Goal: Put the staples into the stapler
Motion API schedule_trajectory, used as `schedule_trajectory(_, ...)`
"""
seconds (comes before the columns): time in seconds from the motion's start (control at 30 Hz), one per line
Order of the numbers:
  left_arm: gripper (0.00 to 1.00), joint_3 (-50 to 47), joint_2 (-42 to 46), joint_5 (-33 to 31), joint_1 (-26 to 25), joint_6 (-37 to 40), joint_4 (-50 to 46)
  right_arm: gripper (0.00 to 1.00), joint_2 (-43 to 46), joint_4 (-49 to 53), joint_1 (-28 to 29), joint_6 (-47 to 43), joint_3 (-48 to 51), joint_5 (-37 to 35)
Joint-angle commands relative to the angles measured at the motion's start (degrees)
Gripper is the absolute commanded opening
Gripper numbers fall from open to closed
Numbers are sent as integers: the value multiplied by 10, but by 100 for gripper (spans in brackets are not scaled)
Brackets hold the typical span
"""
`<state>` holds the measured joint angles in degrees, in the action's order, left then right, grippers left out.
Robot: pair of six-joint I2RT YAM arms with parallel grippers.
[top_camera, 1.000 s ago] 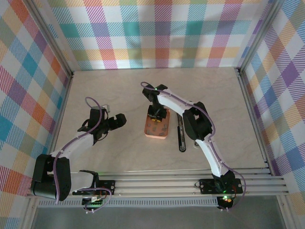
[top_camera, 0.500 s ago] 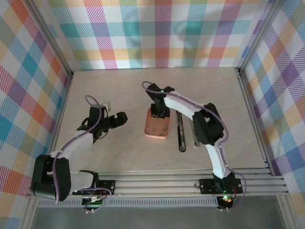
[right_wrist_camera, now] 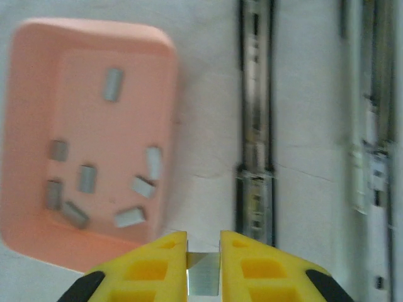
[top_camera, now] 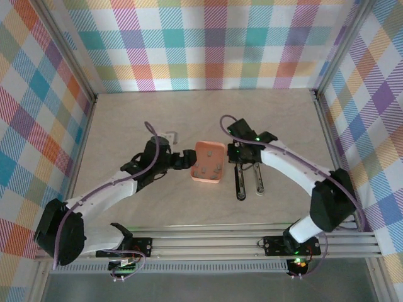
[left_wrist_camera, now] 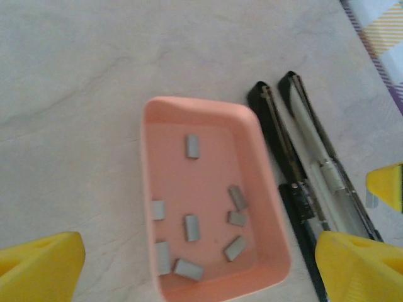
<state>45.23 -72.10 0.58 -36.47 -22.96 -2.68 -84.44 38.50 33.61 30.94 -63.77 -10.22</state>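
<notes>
Table: stapler lies opened flat, two long rails side by side, just right of the salmon tray.

Right pincer is the nearer arm. It's nearly closed, pinching one small grey staple strip. The dark rail sits just right of the fingertips, long axis running straight ahead in the wrist view.

My read: shift slightly right, line the strip up with that axis, lower in. Can't tell the strip's own long axis.

Left pincer gapes wide, empty, at the tray's left edge.

Remaining staples loose in the tray.
</notes>
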Motion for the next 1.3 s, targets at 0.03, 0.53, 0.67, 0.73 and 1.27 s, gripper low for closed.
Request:
schedule_trajectory(0.03, 94, 44, -46, -77, -49, -7, 18, 16, 76, -18, -36, -29, 65, 19)
schedule_trajectory(0.53, 95, 127, -158, -64, -76, 47, -8, 16, 145, 24, -132, -4, 157, 4)
schedule_trajectory(0.67, 95, 150, -202, -21, -75, 45, 2, 16, 145, 67, -161, 13, 164, -8)
schedule_trajectory(0.73, 95, 157, -219, -13, -73, 40, 10, 16, 150, 86, -173, 15, 170, -15)
schedule_trajectory(1.27, 95, 147, -231, -15, -56, 18, 31, 16, 116, 170, -198, -4, 165, -37)
